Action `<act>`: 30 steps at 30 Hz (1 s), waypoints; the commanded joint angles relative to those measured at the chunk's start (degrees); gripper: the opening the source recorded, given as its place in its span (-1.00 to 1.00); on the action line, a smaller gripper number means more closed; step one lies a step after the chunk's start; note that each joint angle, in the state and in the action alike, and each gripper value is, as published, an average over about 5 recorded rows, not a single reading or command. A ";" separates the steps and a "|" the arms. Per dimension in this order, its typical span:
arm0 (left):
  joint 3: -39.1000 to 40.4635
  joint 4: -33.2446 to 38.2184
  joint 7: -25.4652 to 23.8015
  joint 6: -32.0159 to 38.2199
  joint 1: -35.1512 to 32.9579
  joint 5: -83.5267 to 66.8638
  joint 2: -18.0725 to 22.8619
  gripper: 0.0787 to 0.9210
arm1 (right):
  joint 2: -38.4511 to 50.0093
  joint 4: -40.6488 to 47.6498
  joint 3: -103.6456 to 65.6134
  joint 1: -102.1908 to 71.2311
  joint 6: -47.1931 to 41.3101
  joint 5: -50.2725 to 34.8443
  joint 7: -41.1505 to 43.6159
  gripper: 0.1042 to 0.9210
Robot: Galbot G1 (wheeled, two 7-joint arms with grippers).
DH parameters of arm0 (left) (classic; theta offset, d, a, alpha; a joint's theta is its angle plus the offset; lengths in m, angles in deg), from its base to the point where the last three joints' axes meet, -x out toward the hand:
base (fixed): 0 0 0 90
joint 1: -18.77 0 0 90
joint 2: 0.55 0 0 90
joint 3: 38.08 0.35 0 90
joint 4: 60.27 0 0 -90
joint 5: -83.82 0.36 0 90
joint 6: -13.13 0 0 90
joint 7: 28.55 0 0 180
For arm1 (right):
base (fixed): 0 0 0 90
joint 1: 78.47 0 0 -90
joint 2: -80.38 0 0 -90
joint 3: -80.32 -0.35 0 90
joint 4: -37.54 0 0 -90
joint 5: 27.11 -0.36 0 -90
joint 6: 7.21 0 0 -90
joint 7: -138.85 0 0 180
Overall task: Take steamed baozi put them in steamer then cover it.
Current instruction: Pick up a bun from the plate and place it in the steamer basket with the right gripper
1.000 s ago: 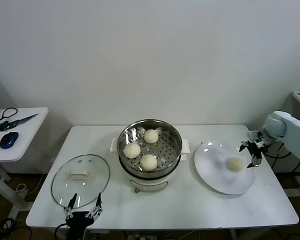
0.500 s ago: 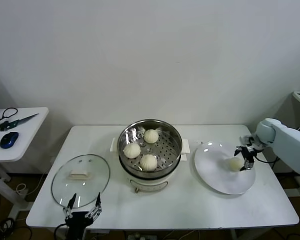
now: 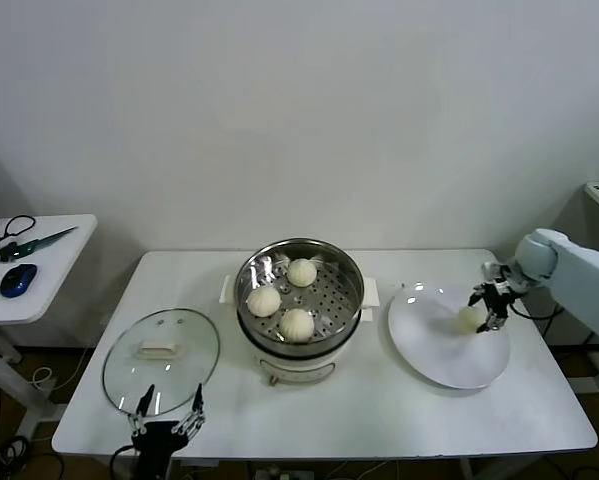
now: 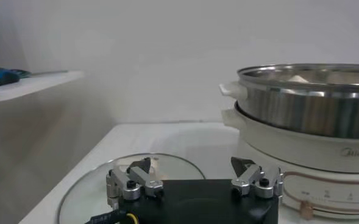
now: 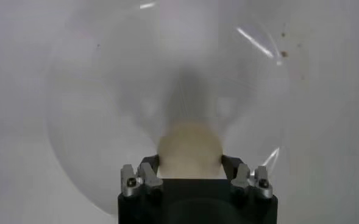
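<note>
Three steamed baozi (image 3: 296, 323) lie on the perforated tray inside the shiny steamer (image 3: 347, 262), which also shows in the left wrist view (image 4: 307, 103). A fourth baozi (image 3: 467, 318) (image 5: 189, 149) is over the white plate (image 3: 449, 365) (image 5: 106, 91), with my right gripper (image 3: 484, 308) (image 5: 189, 161) shut on it, a finger pressed against each side. The glass cover (image 3: 184, 365) (image 4: 94, 182) lies flat on the table to the steamer's left. My left gripper (image 3: 166, 405) (image 4: 191, 164) waits open at the table's front edge, just before the cover.
The white table (image 3: 379, 410) carries everything. A small side table (image 3: 39, 275) at the far left holds a blue mouse (image 3: 17, 280) and a dark tool. A white wall stands behind.
My right gripper moved in over the plate and its fingers closed from wide open onto the baozi. The left arm has stayed still.
</note>
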 commanded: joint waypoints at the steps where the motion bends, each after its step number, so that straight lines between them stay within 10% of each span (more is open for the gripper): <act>1: -0.31 -0.04 0.03 0.22 -0.24 -0.07 0.00 0.77 | 1.30 -17.02 27.50 33.05 -5.36 -22.51 0.28 0.43; 12: 0.32 0.25 -0.12 -0.51 0.53 -0.27 -0.66 0.77 | -14.67 -36.02 29.62 48.13 -17.58 -43.92 -8.06 0.43; 30: -0.84 1.63 -0.16 -0.50 -0.12 -1.64 -0.94 0.77 | -24.82 -23.67 25.66 22.86 -20.08 -31.34 -13.96 0.43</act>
